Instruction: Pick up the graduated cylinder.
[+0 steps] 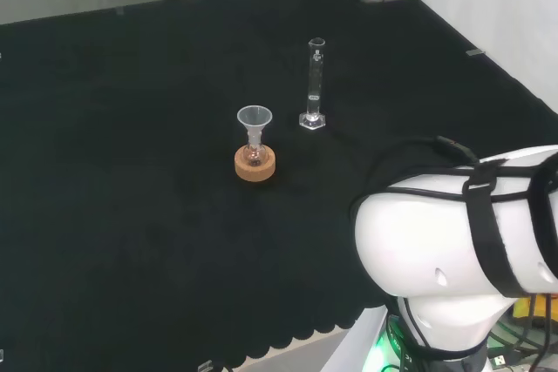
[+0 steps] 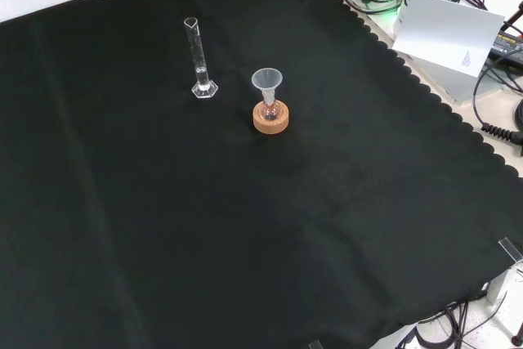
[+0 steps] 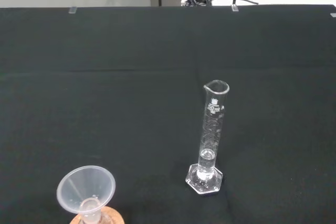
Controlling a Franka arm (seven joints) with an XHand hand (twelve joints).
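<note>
Fingers' state impossible to tell; graduated cylinder (image 1: 315, 84) upright, untouched beside the funnel (image 1: 255, 119).

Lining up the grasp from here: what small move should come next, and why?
Probably advance the wrist toward the tall clear glass graduated cylinder: it stands upright, untouched, on the black cloth, apart from the clear plastic funnel beside it.

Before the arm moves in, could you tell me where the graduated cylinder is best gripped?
Probably around the bare tube of the graduated cylinder, about mid-height, above its wide foot. It stands upright, so a sideways approach suits. In the head view, come from the right: the funnel on its cork ring stands at its left.
</note>
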